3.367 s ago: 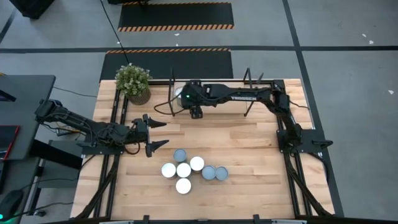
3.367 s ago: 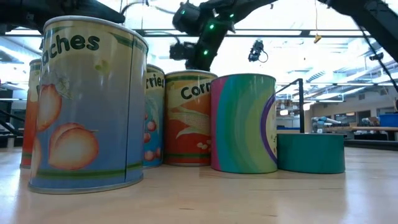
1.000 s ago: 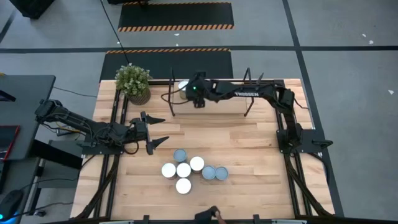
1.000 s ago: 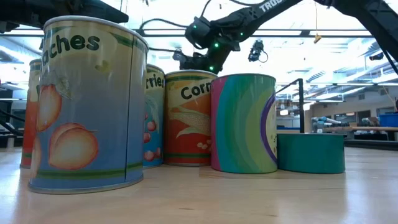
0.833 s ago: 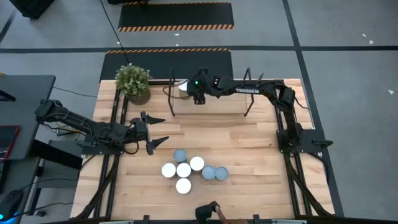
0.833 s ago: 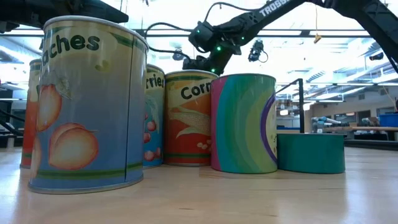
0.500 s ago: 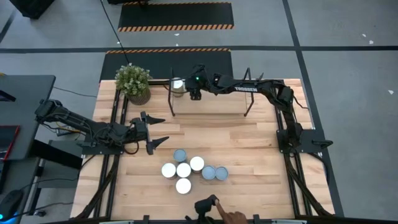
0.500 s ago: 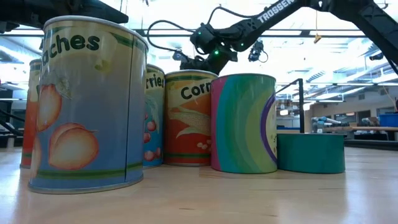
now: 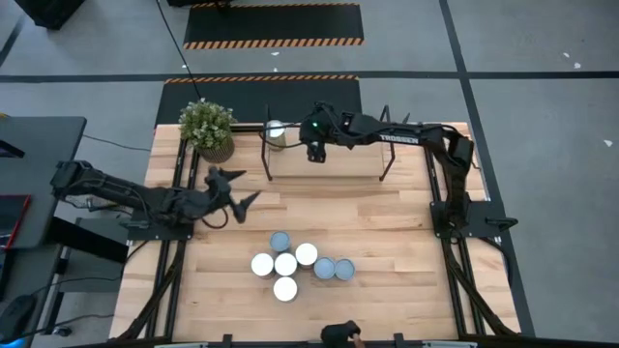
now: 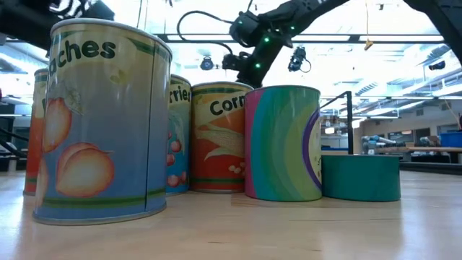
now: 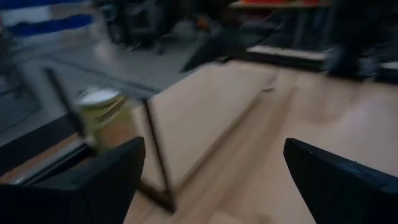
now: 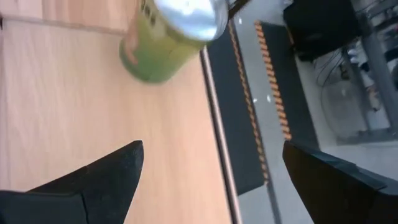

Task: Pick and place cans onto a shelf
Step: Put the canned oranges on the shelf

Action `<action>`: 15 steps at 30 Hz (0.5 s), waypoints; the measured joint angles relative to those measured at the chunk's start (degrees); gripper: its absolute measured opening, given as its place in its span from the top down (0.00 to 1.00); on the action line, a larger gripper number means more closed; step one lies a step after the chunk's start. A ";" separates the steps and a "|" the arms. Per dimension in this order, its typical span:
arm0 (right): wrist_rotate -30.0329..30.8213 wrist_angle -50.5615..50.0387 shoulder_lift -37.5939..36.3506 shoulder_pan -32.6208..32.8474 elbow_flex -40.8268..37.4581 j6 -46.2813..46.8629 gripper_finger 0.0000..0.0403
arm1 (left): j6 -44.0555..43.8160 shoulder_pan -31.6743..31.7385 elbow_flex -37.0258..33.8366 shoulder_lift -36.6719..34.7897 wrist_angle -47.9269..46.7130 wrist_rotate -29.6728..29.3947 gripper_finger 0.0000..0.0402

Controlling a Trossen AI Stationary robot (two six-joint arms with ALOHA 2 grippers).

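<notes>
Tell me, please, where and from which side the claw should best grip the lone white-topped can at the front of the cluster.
Grip the front can around its round side wall, probably coming straight down from above. It stands upright, its near side is free, but another can sits close behind.

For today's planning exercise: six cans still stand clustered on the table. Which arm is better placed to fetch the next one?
Probably the left: the left gripper is open high above the table, short of the cluster of cans. The right gripper, also open, is over the shelf.

Grey floor (image 9: 542, 58) carried striped black mats (image 9: 274, 25); a dark desk (image 9: 29, 174) stood left of the table (image 9: 387, 232).
</notes>
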 joint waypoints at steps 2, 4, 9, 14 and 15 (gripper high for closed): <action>-0.80 1.34 -1.61 -0.05 -3.38 0.87 0.02 | -2.64 1.90 1.53 0.02 -5.62 0.05 0.03; -1.05 4.40 -3.58 -0.15 -7.76 1.11 0.02 | -6.72 3.57 3.91 0.02 -13.08 0.08 0.03; -0.91 15.81 -8.22 1.28 -17.43 -0.53 0.02 | -14.52 7.52 9.38 0.49 -28.40 -0.27 0.03; -1.42 23.32 -11.56 2.65 -22.54 -2.21 0.02 | -17.95 12.53 11.69 3.79 -34.29 -0.08 0.03; -2.00 24.40 -12.27 2.78 -23.03 -2.58 0.02 | -18.86 13.50 12.50 4.84 -35.82 0.51 0.03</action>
